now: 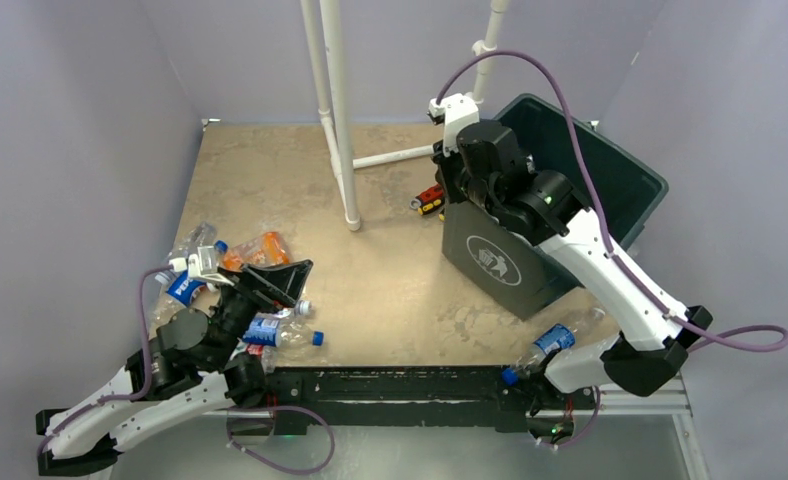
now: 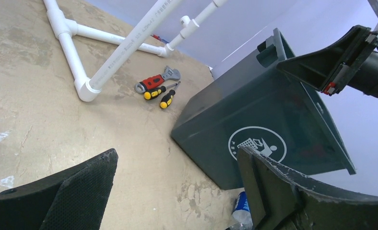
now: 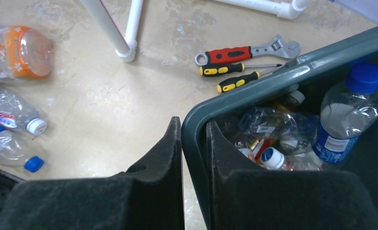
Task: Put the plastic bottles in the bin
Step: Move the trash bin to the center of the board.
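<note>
The bin [image 1: 622, 165] stands at the back right, tilted toward the left, its trash symbol facing me. My right gripper [image 3: 194, 127] is shut on the bin's rim [image 3: 273, 81], one finger outside and one inside. Inside lie several plastic bottles, one upright with a blue cap [image 3: 350, 115]. More crushed bottles lie at the front left: an orange-labelled one [image 1: 260, 250] and blue-labelled ones [image 1: 270, 328]. My left gripper [image 1: 280, 280] hangs open over them, holding nothing. Another bottle [image 1: 555, 343] lies by the right arm's base.
A red wrench and two yellow-handled screwdrivers [image 1: 430, 198] lie left of the bin. A white PVC pipe frame [image 1: 342, 150] stands at the back centre. Purple walls close in on both sides.
</note>
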Controlling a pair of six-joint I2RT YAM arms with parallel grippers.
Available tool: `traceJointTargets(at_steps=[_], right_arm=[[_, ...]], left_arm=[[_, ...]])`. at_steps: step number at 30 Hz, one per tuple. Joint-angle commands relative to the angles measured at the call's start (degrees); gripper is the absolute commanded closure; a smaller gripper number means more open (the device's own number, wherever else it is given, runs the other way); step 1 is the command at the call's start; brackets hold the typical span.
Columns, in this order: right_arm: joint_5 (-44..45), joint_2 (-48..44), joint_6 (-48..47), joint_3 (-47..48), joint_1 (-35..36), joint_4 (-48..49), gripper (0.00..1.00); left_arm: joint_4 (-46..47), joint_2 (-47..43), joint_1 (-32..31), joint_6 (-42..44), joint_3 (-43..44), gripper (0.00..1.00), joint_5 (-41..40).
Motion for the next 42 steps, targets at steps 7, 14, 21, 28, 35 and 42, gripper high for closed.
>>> traceJointTargets(at_steps=[7, 14, 21, 28, 35, 42], right_arm=[[-8.8, -0.1, -0.6, 3.8, 4.7, 4.6, 1.0], [-10.1, 1.0, -3.3, 2.1, 8.9, 7.0, 1.0], [-11.3, 2.1, -3.2, 6.3, 11.5, 5.9, 1.0], [-12.7, 3.4, -2.3, 8.3, 18.8, 6.6, 1.0], [-11.5, 6.6, -3.5, 8.9, 24.0, 7.2, 1.0], [-9.0, 5.0, -3.7, 6.6, 24.5, 9.7, 0.85]], left_arm=[[0.9, 0.7, -0.1, -0.2, 0.4, 0.05, -0.6], [0.8, 1.2, -0.1, 0.0, 0.4, 0.05, -0.8], [0.2, 0.7, -0.1, -0.3, 0.0, 0.05, -1.4], [0.2, 1.2, -0.1, -0.5, -0.1, 0.05, -1.5], [0.1, 1.9, -0.1, -1.0, -0.6, 0.05, -1.5], [1.4, 3.2, -0.1, -1.3, -1.2, 0.05, -1.5]])
